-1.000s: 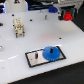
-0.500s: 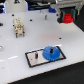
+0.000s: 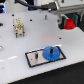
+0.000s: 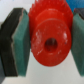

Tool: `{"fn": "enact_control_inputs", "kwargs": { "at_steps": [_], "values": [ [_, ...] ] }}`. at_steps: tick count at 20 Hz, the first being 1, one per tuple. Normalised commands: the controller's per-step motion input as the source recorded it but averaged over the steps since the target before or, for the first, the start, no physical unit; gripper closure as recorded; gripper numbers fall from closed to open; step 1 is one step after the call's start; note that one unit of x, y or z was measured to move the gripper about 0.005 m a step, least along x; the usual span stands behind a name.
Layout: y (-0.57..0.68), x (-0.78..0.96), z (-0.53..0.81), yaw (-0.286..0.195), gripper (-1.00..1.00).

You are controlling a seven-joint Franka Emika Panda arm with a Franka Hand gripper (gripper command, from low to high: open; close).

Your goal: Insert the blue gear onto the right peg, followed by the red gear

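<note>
Nearest in the exterior view, the grey plate point(image 3: 44, 56) lies on the white tabletop point(image 3: 15, 70), and the blue gear point(image 3: 51, 53) already sits on its right peg, with that pin showing through the gear's hole. The left peg point(image 3: 37, 55) stands bare at about nine o'clock from the blue gear. Further back, at roughly ten o'clock from the plate, is a small cream connector block point(image 3: 19, 27).

Farthest, up at about one o'clock from the plate, the hand point(image 3: 69, 22) hangs above the tabletop, closed on the red gear point(image 4: 49, 36). The wrist view shows that gear pinched between the teal pads point(image 4: 20, 41), its centre hole facing the camera. In the exterior view the red gear is only a blur, so its tilt is hard to judge there.

The step in hand looks like carrying red over to blue. To do it well, keep the gear level, bring its hole straight above the blue hub, lower slowly, and release only once it seats.
</note>
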Motion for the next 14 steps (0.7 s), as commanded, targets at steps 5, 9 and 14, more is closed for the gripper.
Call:
{"fn": "enact_control_inputs", "kwargs": {
  "at_steps": [5,9,14],
  "values": [
    [-0.27,0.72,0.09,0.0,1.0],
    [-0.26,0.64,0.04,0.0,1.0],
    [-0.32,0.42,-0.01,0.0,1.0]
  ]
}}
